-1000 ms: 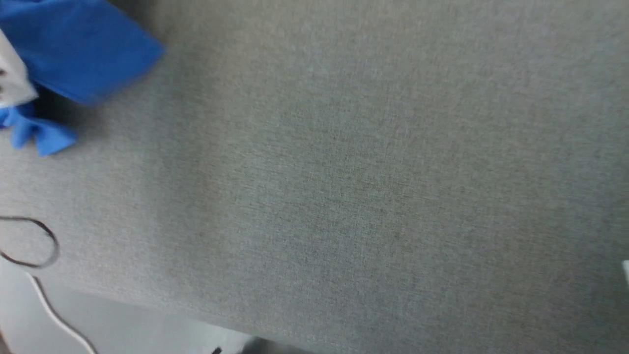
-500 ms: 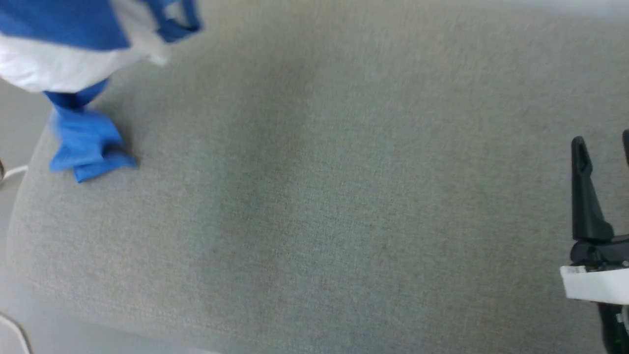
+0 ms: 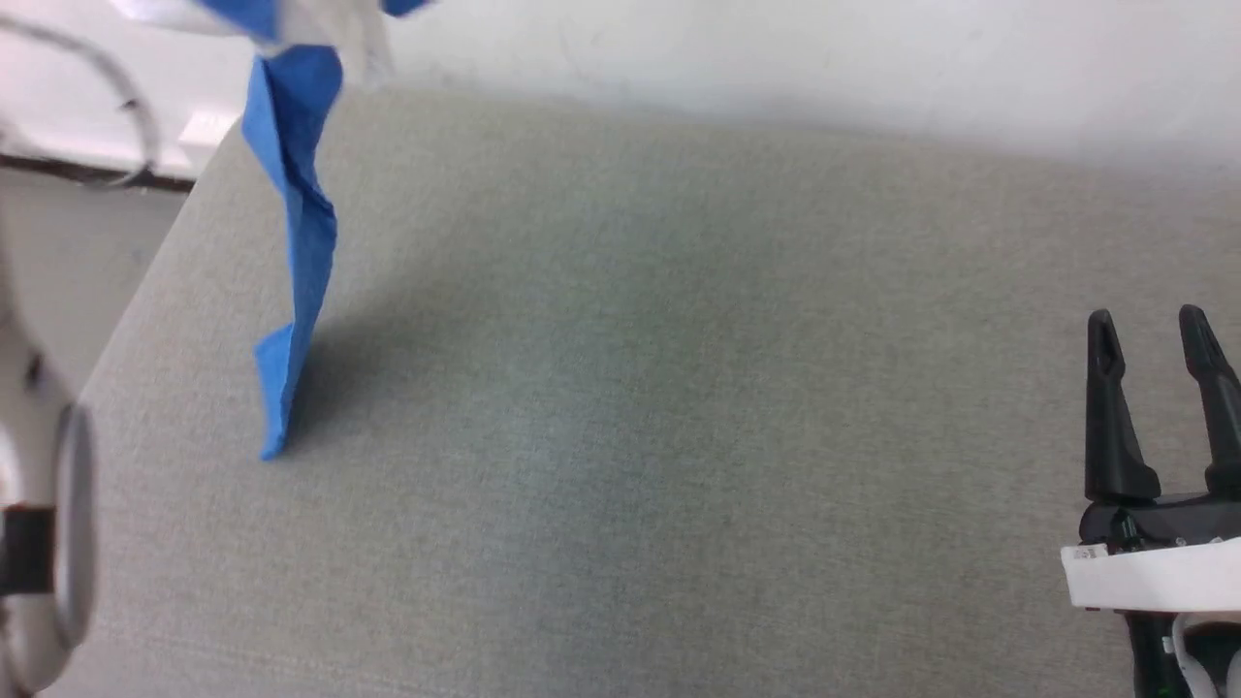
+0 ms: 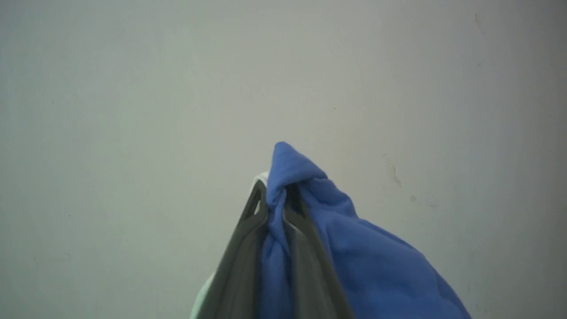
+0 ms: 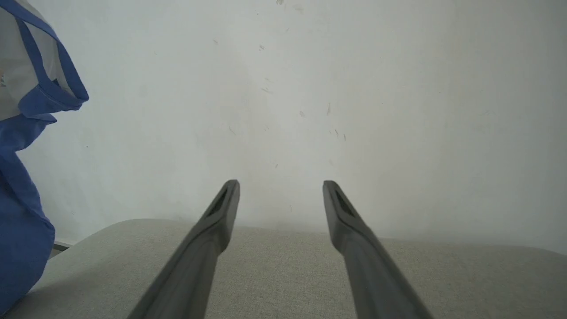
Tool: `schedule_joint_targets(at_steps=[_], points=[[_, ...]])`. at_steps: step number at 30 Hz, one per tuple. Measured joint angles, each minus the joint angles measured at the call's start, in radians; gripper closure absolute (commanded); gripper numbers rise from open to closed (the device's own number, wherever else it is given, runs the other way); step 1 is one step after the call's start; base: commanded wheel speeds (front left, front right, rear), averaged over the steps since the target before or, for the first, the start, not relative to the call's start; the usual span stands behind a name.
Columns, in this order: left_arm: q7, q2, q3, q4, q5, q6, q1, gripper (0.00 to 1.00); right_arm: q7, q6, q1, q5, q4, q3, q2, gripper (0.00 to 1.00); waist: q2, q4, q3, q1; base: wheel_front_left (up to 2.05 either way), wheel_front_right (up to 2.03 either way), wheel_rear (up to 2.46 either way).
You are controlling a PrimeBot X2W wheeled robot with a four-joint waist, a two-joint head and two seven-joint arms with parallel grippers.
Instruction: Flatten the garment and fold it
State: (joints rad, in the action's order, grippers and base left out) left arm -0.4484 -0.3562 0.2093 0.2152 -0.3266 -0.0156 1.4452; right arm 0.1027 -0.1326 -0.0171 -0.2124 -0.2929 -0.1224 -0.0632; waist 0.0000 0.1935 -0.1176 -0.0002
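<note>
Lifted higher, the shirt [image 3: 299, 223] dangles from the clenched left gripper [image 4: 275, 195], sleeve touching the table [image 3: 679, 388]; right gripper [image 3: 1147, 325] gapes empty.

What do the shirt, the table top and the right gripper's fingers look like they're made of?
The shirt: soft, thin knit cloth, matte; it hangs limp and creases. The table top: seemingly a grey woven fabric covering; a fine weave texture shows. The fingers of the right gripper: probably dark matte plastic; smooth, rigid, with moulded slots.
</note>
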Motion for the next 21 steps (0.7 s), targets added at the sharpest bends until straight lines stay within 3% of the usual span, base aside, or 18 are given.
schedule_joint_targets(at_steps=[13,21], points=[[0.063,0.251,0.022,0.155,-0.132,-0.021,0.164,1.00,0.022,0.000,-0.015,-0.004,0.037,-0.040,0.009,0.00,0.0000,-0.095,0.068,0.0001,0.00,0.00,0.00],[0.115,0.300,0.090,0.177,-0.246,-0.030,0.149,1.00,0.033,0.000,-0.015,-0.020,0.042,-0.086,0.009,0.00,0.0000,-0.148,0.061,0.0002,0.00,0.00,0.00]])
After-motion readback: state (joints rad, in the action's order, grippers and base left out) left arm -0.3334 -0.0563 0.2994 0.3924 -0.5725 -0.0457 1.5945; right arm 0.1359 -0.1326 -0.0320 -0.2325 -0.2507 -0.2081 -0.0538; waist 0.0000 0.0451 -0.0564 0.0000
